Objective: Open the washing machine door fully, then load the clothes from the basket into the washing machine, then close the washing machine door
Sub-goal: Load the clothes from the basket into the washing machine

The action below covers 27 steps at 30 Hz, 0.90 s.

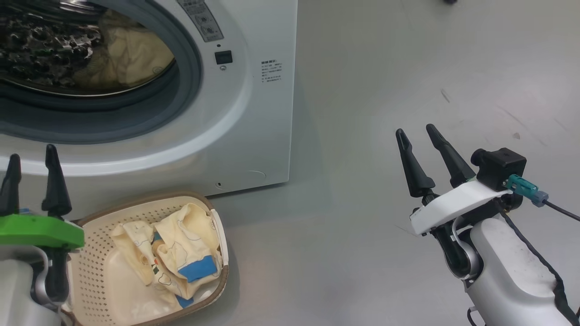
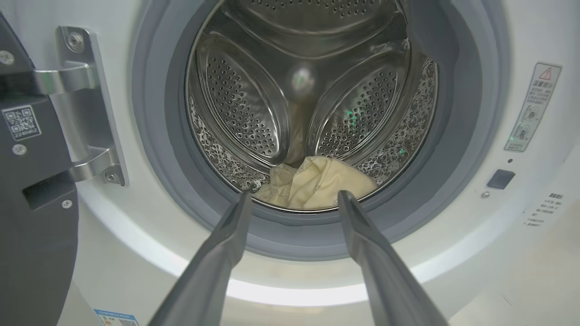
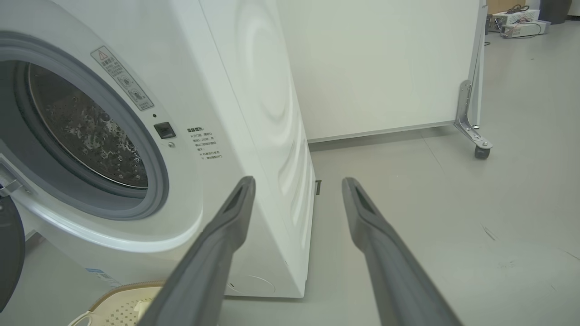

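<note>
At the far left of the left wrist view, the washing machine door [image 2: 36, 203] stands swung open. Its dark inner face hangs from a steel hinge [image 2: 86, 113] bolted to the white front. The door's dark edge [image 3: 9, 253] also shows at the lower left of the right wrist view.

The left pincer [image 1: 31, 156] sits at the lower left of the head view. Its 2 dark fingers are apart with nothing between them, and they point toward the washing machine [image 1: 253, 136]. In its own wrist view the left pincer [image 2: 295, 195] faces the mouth of the drum [image 2: 244, 108], short of the grey gasket [image 2: 154, 136]. A cream-yellow garment [image 2: 317, 183] lies at the front of the drum's bottom, just behind the gasket lip.

Just right of the left pincer, the basket [image 1: 90, 253] stands on the floor [image 1: 408, 68], near the foot of the machine's front. The clothes [image 1: 186, 249] lie crumpled toward its right half, cream-yellow with blue bands.

Well apart to the right, past the machine's right corner, the right pincer [image 1: 415, 130] hangs over the grey floor. Its 2 fingers are spread and hold nothing. In its own wrist view the right pincer [image 3: 299, 181] points along the machine's right side toward a white partition [image 3: 376, 68] that stands on a castor [image 3: 481, 151].
</note>
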{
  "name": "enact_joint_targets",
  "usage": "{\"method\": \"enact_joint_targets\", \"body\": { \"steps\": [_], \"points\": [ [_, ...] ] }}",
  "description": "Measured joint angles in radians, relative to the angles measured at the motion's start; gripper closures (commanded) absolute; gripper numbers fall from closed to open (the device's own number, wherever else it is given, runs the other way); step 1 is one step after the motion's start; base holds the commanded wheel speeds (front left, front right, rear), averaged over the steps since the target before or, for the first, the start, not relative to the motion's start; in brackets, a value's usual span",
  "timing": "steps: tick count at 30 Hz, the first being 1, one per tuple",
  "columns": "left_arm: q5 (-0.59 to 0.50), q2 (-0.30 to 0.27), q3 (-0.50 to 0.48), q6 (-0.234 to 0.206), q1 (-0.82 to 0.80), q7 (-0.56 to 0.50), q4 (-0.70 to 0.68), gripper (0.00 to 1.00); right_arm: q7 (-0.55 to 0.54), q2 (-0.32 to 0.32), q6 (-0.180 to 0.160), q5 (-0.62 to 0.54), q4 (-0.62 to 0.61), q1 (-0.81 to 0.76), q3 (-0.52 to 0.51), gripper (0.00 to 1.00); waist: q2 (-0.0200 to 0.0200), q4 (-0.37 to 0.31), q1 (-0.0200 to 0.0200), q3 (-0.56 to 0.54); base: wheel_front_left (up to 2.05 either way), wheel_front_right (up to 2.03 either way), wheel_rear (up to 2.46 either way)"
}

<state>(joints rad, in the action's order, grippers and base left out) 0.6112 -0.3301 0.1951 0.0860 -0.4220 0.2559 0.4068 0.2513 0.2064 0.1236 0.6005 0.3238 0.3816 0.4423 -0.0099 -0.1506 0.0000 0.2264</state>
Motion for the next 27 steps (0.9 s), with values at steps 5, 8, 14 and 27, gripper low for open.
{"method": "enact_joint_targets", "body": {
  "steps": [5,8,14,27],
  "points": [
    [-0.019,0.017,-0.009,-0.006,0.069,0.000,-0.043,0.00,0.000,0.016,0.000,0.003,0.002,-0.014,0.004,0.00,0.0000,0.020,0.0000,-0.038,0.00,0.00,0.00],
    [-0.031,0.024,-0.025,-0.011,0.108,0.000,-0.068,0.00,0.000,0.020,0.000,0.008,0.002,-0.019,0.006,0.00,0.0000,0.030,0.0000,-0.061,0.00,0.00,0.00],
    [-0.040,0.041,-0.043,-0.018,0.179,0.000,-0.106,0.00,0.000,0.030,0.000,0.017,0.002,-0.052,0.011,0.00,0.0000,0.049,0.0000,-0.101,0.00,0.00,0.00],
    [-0.062,0.054,-0.065,-0.028,0.298,0.000,-0.183,0.00,0.000,0.054,0.000,0.025,-0.019,-0.084,0.009,0.00,0.0000,0.082,0.0000,-0.161,0.00,0.00,0.00]
  ]
}}
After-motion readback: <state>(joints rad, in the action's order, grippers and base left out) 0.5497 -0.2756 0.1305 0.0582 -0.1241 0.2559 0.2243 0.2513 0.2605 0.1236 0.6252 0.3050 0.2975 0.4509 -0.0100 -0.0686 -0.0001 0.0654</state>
